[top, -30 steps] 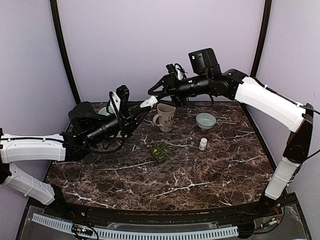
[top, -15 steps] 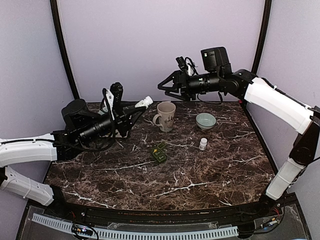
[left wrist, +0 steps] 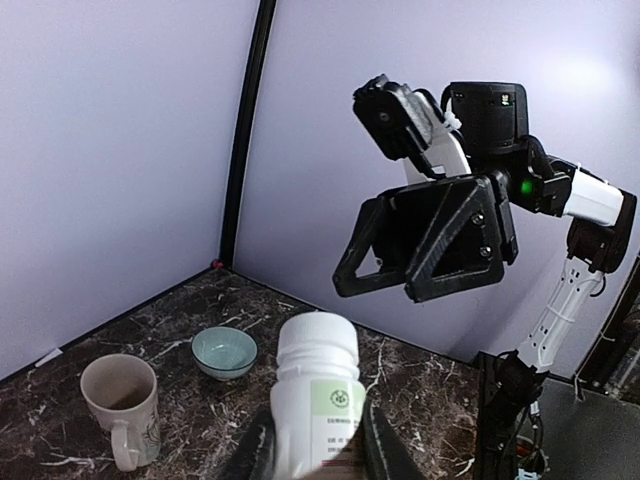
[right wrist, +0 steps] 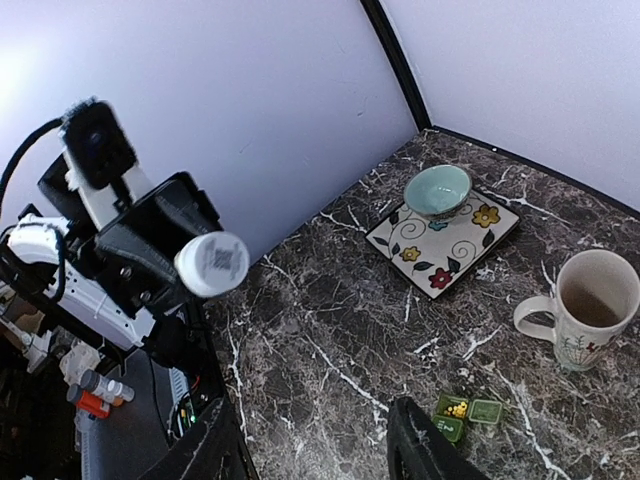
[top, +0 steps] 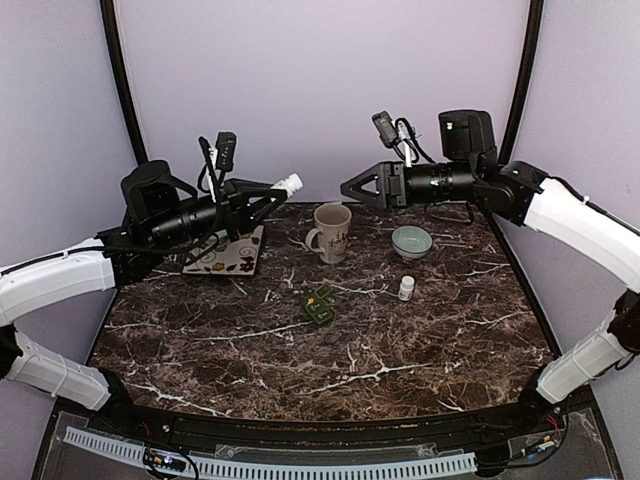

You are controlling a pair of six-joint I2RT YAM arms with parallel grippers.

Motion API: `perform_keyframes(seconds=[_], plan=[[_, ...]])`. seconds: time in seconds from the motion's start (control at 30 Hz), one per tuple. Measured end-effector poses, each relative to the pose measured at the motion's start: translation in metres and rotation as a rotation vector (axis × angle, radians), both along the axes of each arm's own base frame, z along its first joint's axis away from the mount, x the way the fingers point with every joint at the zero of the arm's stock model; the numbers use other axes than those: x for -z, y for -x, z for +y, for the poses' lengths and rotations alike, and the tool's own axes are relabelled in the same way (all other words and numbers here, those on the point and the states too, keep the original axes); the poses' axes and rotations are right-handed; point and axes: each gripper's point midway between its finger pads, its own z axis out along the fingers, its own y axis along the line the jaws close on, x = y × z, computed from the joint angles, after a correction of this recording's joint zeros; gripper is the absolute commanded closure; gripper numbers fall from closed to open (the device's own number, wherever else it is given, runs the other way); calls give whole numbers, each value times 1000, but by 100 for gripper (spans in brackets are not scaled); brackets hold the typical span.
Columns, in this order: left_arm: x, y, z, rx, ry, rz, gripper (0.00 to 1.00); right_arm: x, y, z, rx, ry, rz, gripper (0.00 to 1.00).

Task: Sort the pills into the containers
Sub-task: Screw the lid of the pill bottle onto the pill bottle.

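Pill bottle point(left wrist: 317, 395) grasped by left claw point(left wrist: 315, 452), aloft; right claw point(top: 350, 189) spread apart; green pill box point(top: 319, 305) on table point(top: 420, 350)

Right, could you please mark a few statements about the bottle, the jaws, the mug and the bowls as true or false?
1. The left jaws hold a white bottle up in the air. True.
2. The right jaws are shut on the bottle's cap. False: they are open and apart from it.
3. The mug lies on its side. False: it stands upright.
4. A teal bowl sits on the floral tile. True.
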Motion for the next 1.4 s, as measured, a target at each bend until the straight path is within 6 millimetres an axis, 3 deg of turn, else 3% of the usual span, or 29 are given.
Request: perform_keyframes(seconds=[0.23,0.47,0.73,1.4], plan=[[14,-12,-14,185,21,193,98,-11,17,-3,-101,-47,-80,49],[36,-8,-24,383,47,398,98,-17,32,1,-192,-76,-95,50],[25,-4,-21,536,119,477,98,-14,37,5,-244,-81,-77,50],[31,3,-29,699,125,575,98,2,26,27,-304,-96,18,51]])
